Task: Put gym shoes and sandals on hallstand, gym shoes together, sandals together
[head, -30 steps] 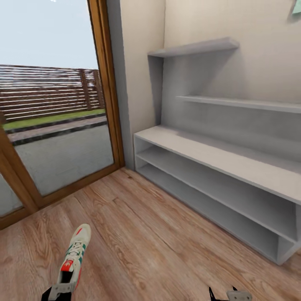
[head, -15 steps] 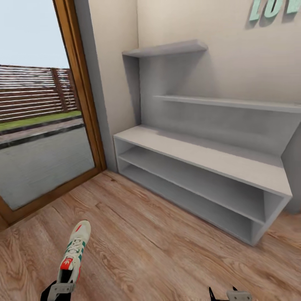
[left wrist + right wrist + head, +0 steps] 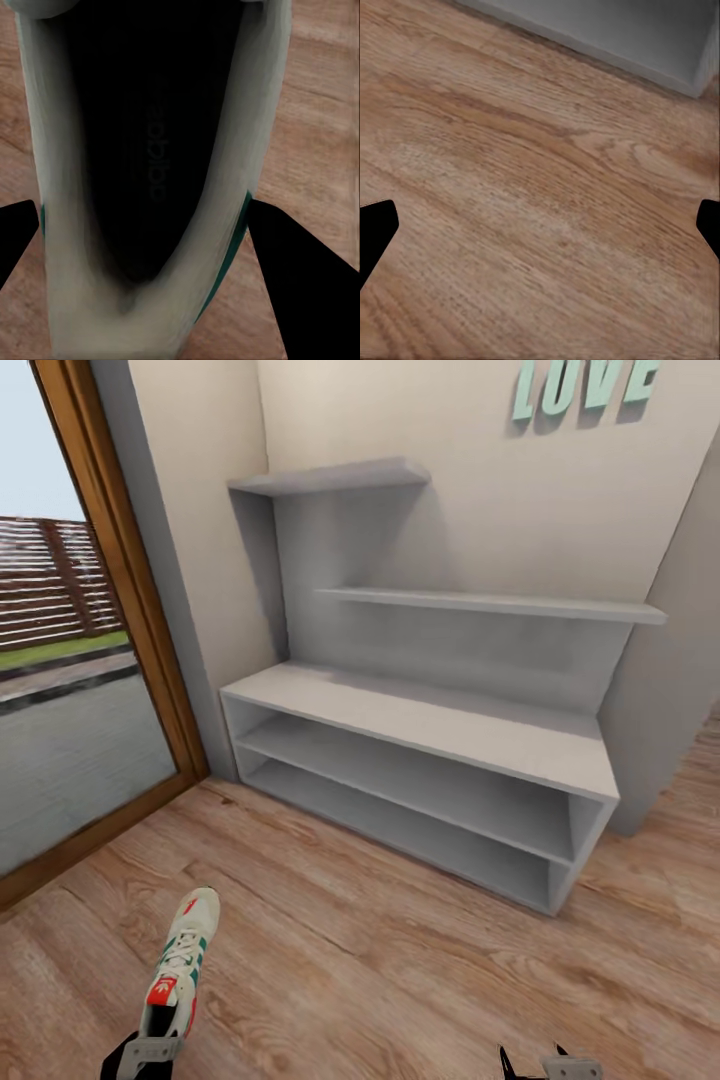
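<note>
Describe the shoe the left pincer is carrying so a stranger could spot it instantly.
Start at the grey hallstand under the teal LOVE letters, then look toward the glass door. The gym shoe is there, heel in the left pincer: cream-white, green stripes, red tongue patch, white laces.

Between the robot and the hallstand (image 3: 420,720) lies a broad stretch of bare corridor floor (image 3: 400,960) with nothing standing on it. The hallstand's top board and both open shelf rows hold nothing, so entry from the front is free, bounded by its end panels, the wall shelves above and the grey wall (image 3: 670,690) beside its far end. To the other side, the wooden door frame (image 3: 130,620) and glass close the way.
</note>
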